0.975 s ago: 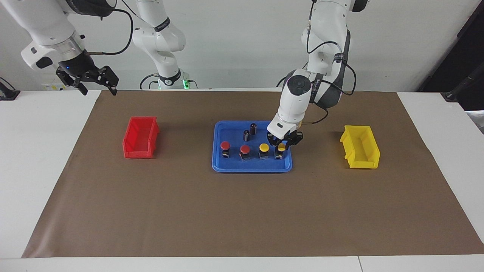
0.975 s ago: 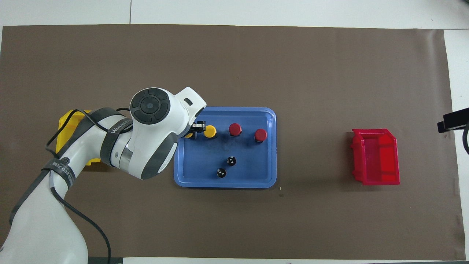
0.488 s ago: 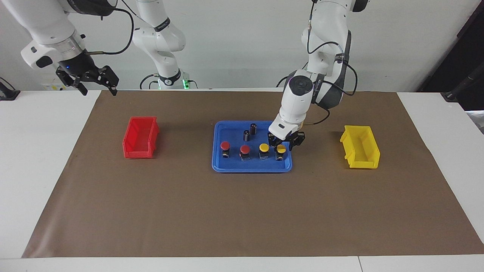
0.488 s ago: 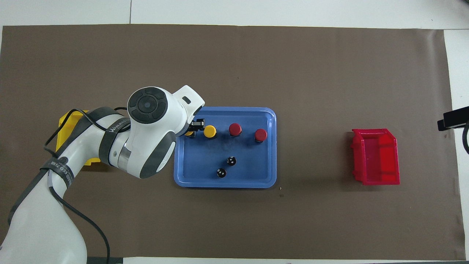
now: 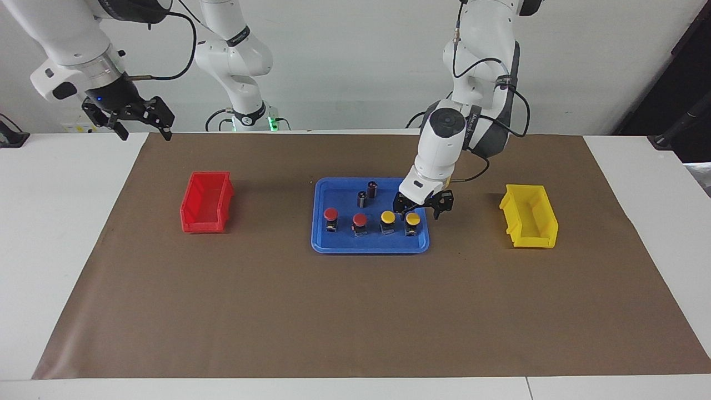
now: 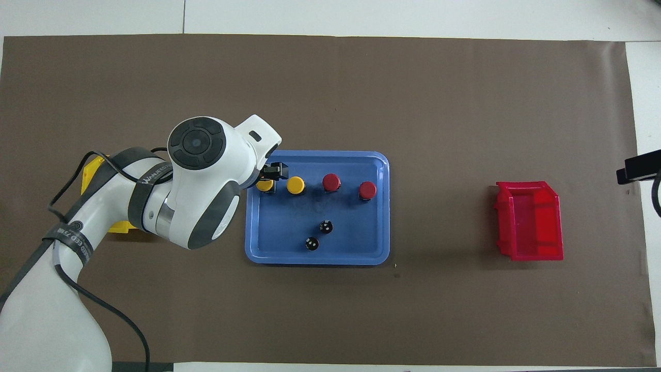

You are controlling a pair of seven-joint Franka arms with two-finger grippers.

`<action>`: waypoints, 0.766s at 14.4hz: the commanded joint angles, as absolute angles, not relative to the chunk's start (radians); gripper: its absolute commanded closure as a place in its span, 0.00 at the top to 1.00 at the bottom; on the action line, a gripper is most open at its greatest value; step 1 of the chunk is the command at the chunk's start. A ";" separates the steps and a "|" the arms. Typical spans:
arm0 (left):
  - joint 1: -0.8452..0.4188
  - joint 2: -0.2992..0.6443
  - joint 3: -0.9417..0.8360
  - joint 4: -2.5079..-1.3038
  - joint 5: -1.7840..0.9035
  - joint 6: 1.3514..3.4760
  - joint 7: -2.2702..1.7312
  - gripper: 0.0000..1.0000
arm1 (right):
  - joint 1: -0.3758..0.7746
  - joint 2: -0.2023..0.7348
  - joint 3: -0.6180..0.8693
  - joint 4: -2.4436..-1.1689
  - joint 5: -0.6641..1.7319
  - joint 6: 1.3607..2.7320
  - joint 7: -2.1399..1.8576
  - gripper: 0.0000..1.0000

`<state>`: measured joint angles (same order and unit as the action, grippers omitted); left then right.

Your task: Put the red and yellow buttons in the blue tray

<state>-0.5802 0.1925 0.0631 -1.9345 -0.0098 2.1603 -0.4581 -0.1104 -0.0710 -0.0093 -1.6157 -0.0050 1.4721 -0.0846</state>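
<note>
The blue tray (image 5: 334, 194) lies mid-table and holds all four buttons in one row: two red-capped (image 5: 331, 214) (image 5: 360, 220) and two yellow-capped (image 5: 387, 216) (image 5: 412, 218). In the overhead view the tray (image 6: 351, 232) shows the row as yellow (image 6: 265, 185), yellow (image 6: 296, 184), red (image 6: 331, 182), red (image 6: 367, 190). My left gripper (image 5: 419, 211) is open and empty, just above the yellow button at the left arm's end of the row. One of its fingers (image 6: 276, 170) shows past the wrist in the overhead view. My right gripper (image 5: 141, 121) is open and waits raised over the right arm's end of the table.
Two dark capless cylinders (image 5: 362, 198) (image 5: 372, 189) stand in the tray, nearer to the robots than the button row. A red bin (image 5: 206, 201) sits toward the right arm's end. A yellow bin (image 5: 529, 215) sits toward the left arm's end, mostly covered by the arm in the overhead view.
My left gripper has let go of the end yellow button and risen off it, drifting toward the left arm's end. The button stays standing in the tray. The right arm has not moved.
</note>
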 commanded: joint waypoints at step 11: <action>-0.194 -0.057 0.066 -1.841 -0.020 1.803 0.064 1.00 | -0.117 -0.066 0.000 -1.606 -0.012 1.480 -0.072 1.00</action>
<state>-0.2565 -0.0630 0.0742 -1.8955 -0.0098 1.8731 -0.0230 -0.1104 -0.0708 -0.0093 -1.6143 -0.0050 1.4721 -0.0846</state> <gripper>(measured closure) 0.000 0.000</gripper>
